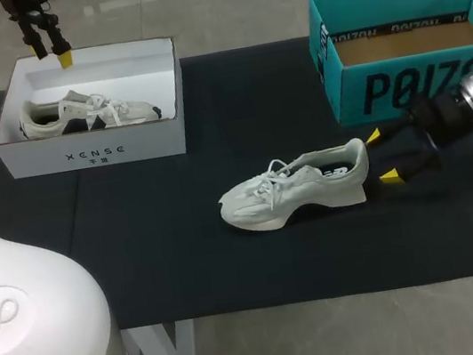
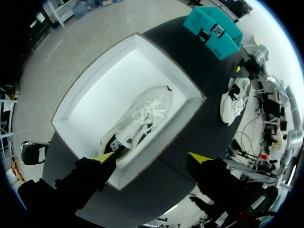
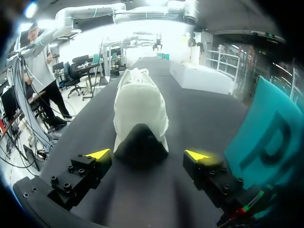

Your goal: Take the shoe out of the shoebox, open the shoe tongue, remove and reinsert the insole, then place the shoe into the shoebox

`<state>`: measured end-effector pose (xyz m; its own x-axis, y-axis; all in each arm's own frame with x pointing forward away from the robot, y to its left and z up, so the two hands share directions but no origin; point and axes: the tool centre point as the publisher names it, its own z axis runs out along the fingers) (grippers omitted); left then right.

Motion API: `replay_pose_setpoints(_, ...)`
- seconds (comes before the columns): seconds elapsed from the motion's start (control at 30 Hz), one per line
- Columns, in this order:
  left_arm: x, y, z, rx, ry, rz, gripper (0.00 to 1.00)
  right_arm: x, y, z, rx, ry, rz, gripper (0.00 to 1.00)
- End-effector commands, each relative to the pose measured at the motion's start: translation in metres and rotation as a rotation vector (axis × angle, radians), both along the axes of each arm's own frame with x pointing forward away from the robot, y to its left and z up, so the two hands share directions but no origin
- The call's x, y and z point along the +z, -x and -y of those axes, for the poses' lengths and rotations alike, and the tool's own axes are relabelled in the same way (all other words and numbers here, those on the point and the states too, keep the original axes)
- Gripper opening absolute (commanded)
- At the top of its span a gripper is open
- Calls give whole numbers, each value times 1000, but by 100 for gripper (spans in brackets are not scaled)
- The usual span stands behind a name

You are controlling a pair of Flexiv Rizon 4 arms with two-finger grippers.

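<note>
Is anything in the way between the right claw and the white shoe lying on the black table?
Nothing visible. The right gripper is open just behind the heel of the white shoe, with only black table surface between them.

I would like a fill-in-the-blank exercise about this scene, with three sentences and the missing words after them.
1. The left gripper hangs above the white shoebox, which holds one ___.
2. The right gripper is open just behind the ___ of the shoe on the table.
3. The teal shoebox stands on the side of my ___ arm.

Missing words: shoe; heel; right.
</note>
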<state>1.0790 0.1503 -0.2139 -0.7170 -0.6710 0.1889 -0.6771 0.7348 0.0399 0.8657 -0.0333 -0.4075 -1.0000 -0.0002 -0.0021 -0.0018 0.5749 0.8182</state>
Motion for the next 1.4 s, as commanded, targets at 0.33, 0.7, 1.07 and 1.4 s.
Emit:
replay_pose_setpoints(0.33,0,-1,-1,-2,-1,-4,100,-3,-1,-21,31,-9,-10,100)
replay_pose_setpoints(0.7,0,-1,-1,-2,-1,-4,100,-10,-4,-34,22,-37,-11,100)
replay_pose_setpoints(1.07,0,-1,-1,-2,-1,-4,100,-13,-4,-45,32,-43,-17,100)
replay_pose_setpoints(1.4,0,-1,-1,-2,-1,-4,100,-18,-2,-56,35,-52,-27,100)
